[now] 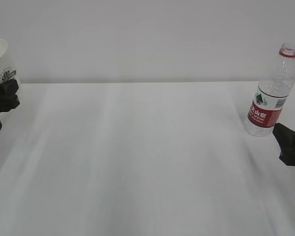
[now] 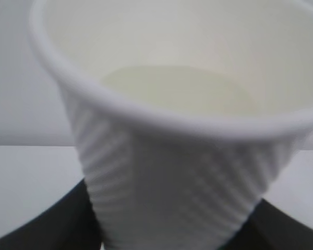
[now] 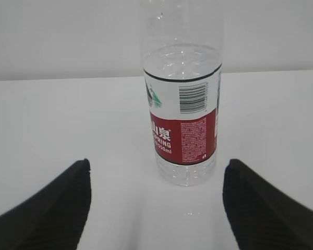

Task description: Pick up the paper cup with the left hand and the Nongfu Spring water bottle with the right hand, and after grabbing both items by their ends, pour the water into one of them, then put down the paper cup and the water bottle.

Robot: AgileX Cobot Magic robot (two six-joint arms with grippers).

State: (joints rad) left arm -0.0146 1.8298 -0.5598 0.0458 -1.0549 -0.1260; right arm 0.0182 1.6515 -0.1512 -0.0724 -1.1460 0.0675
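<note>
The paper cup (image 1: pixel 1 64) sits at the far left end of the table (image 1: pixel 137 157), well apart from the water bottle (image 1: pixel 271 96), which stands at the far right end. The left gripper (image 1: pixel 4 94) is clamped on the cup's lower wall, its dark fingers (image 2: pixel 52 229) flanking the narrow base in the left wrist view. The cup leans slightly, mouth up and tipped a little toward the bottle's side. Its long axis runs base to rim, near vertical. The inside shows cream; whether any water is in it I cannot tell.

Handling judgement, cup: light, thin-walled, easily crushed. The ribbed wall gives some friction, and a low hold near the base looks the stiffest place; too hard a squeeze would likely buckle it.

The bottle stands upright on the table, uncapped, open neck with red ring (image 1: pixel 288 51) pointing straight up, long axis vertical. Clear water (image 3: pixel 182 62) fills it to just above the label. The right gripper (image 1: pixel 285 142) is spread wide and holds nothing; it waits just beside the bottle's base, its fingers (image 3: pixel 47 208) either side with table showing between.

Handling judgement, bottle: heavier than the cup, smooth and likely slippery, soft enough to dent. With no cap, a hard squeeze could spill water. A hold low on the labelled body seems soundest.
</note>
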